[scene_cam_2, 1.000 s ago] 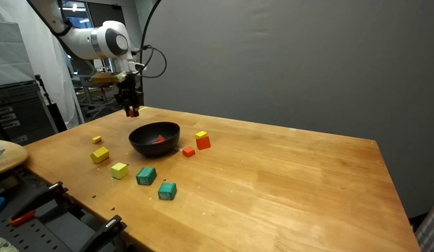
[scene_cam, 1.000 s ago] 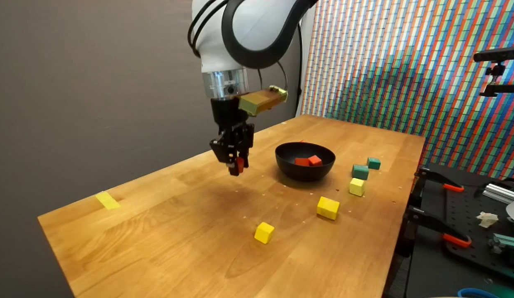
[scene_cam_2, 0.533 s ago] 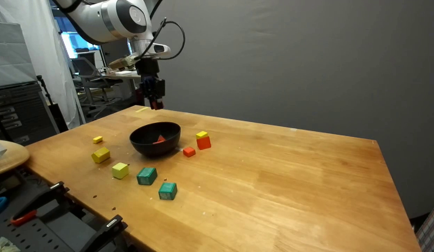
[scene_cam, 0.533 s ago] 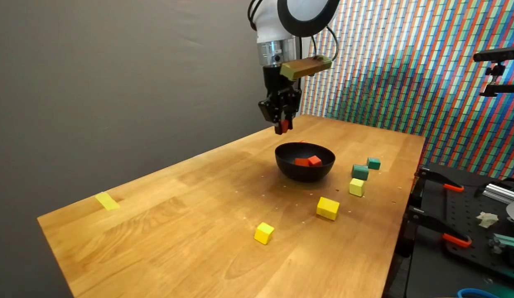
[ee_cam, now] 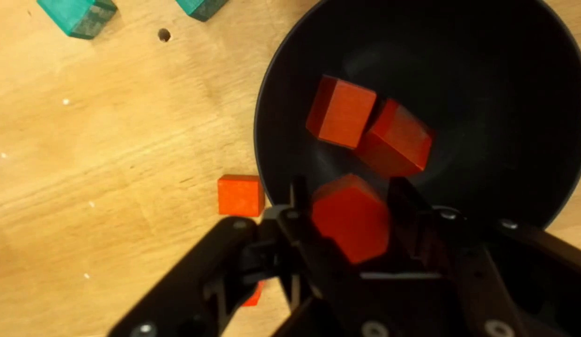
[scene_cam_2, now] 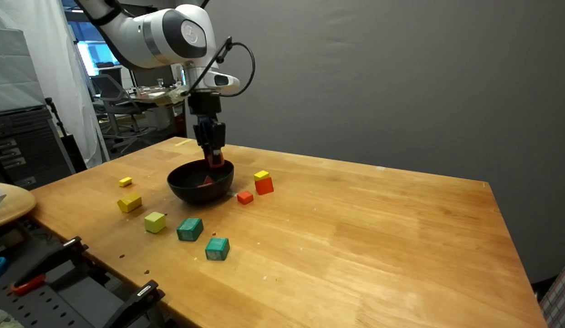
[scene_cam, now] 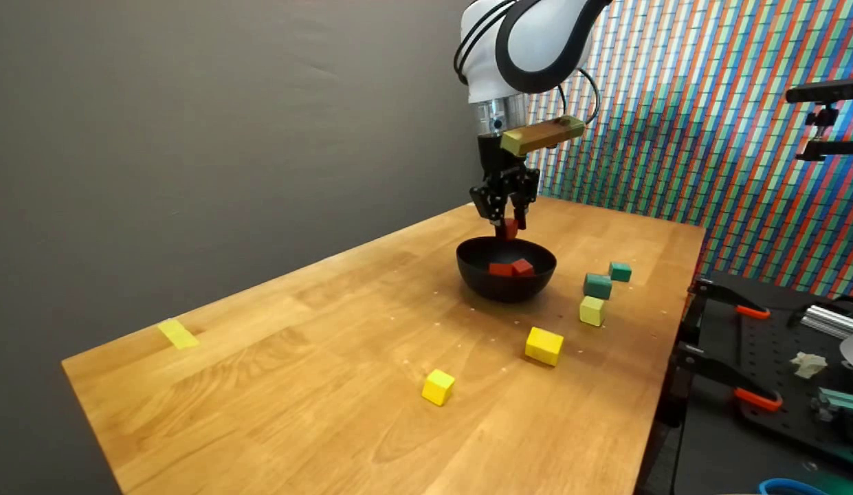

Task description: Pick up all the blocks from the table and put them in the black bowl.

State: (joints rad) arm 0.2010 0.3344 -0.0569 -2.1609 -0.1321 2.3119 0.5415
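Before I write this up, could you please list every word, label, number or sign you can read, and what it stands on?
No readable text in any view.
Too small or blurred: faint marks on the round joint cap and the silver collar.
Black bowl and blocks: no lettering visible.

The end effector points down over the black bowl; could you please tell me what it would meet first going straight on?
Most likely the inside of the black bowl, met by the held red block in the end effector. One of the two red blocks lying there is possible too; depth is unclear.
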